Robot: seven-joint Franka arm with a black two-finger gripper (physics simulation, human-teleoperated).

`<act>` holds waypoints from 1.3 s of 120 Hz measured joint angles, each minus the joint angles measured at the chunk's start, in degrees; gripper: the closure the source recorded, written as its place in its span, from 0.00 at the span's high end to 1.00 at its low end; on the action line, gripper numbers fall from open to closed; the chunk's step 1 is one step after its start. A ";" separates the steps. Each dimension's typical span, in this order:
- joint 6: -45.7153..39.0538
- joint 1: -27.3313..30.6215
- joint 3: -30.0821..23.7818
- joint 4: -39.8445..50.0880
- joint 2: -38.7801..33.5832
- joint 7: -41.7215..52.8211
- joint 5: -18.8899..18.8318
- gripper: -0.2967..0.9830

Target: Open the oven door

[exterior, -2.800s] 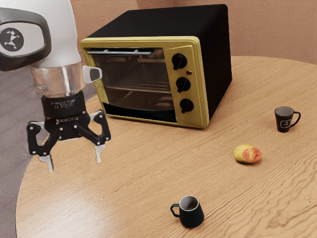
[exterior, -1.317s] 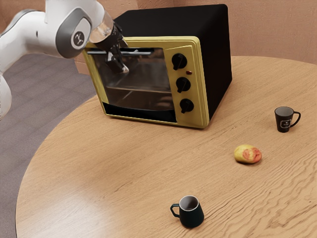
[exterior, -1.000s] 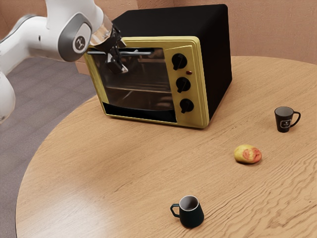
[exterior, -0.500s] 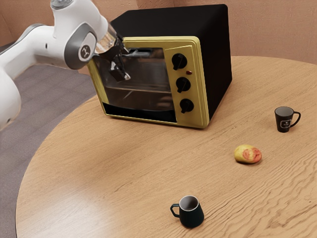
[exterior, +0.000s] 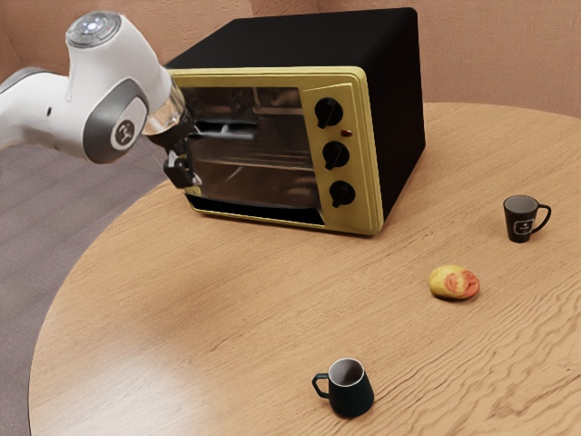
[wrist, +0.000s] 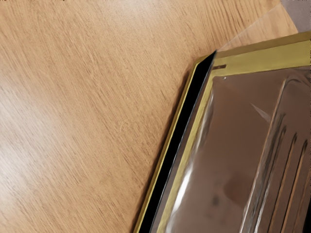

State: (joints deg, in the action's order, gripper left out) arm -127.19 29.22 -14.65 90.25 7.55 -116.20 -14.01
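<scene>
Exterior view — hand point(exterior: 191, 183) aslant — downward

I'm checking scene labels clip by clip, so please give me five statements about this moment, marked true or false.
1. The oven door is partly open. True.
2. The gripper is down beside a mug. False: the gripper is near the oven door.
3. The oven has three knobs. True.
4. The mug nearest the camera lies on its side. False: the mug stands upright.
5. The fruit lies on the table. True.
</scene>
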 joint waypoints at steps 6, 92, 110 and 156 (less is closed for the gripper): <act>-0.26 0.10 0.03 0.43 -0.15 0.00 0.01 0.76; -2.12 -1.82 5.53 14.69 -9.54 -0.14 2.31 0.76; -3.36 0.56 4.77 20.28 -14.35 -0.22 3.81 0.76; 17.53 -14.05 1.81 9.92 -19.41 -9.23 13.16 0.77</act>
State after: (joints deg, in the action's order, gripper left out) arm -109.66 15.16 -12.84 100.17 -11.85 -125.43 -0.85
